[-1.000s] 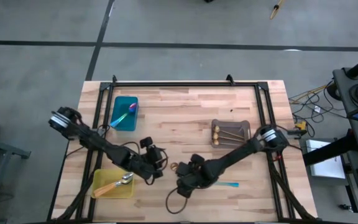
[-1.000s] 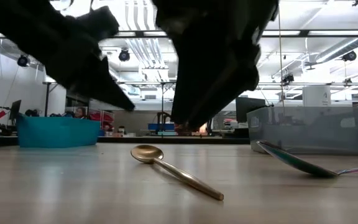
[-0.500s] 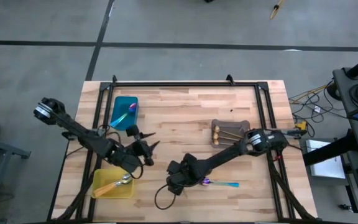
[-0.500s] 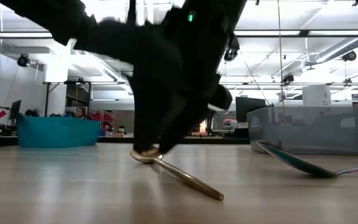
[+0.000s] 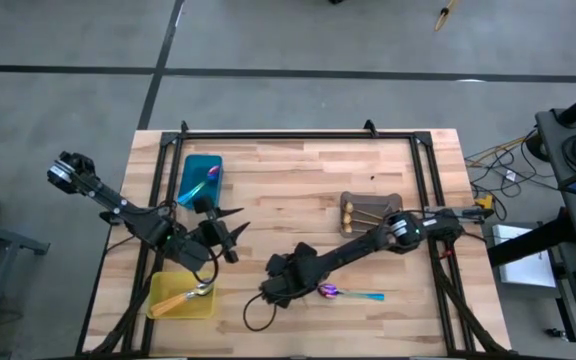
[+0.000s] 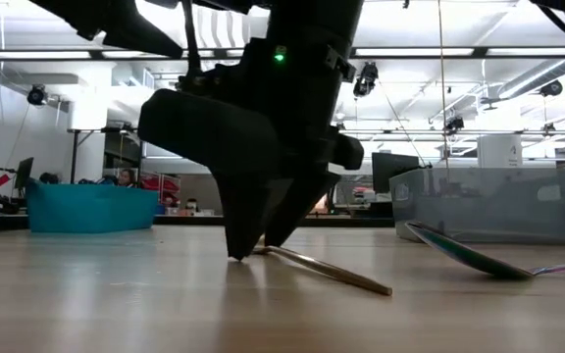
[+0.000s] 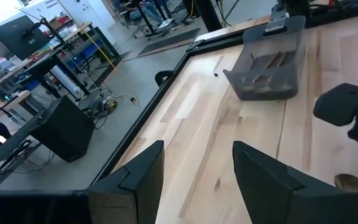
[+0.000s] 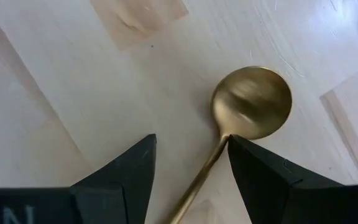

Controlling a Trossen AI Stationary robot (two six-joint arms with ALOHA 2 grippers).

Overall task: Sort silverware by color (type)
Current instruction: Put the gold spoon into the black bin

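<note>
Right pincer (image 8: 188, 168), fingers spread, straddles the gold spoon (image 8: 252, 102) handle.

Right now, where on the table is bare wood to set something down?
Bare wood lies between the teal tray and grey tray, and along the far edge. The near middle is crowded: right gripper over the gold spoon, iridescent spoon beside it, left gripper nearby.
</note>
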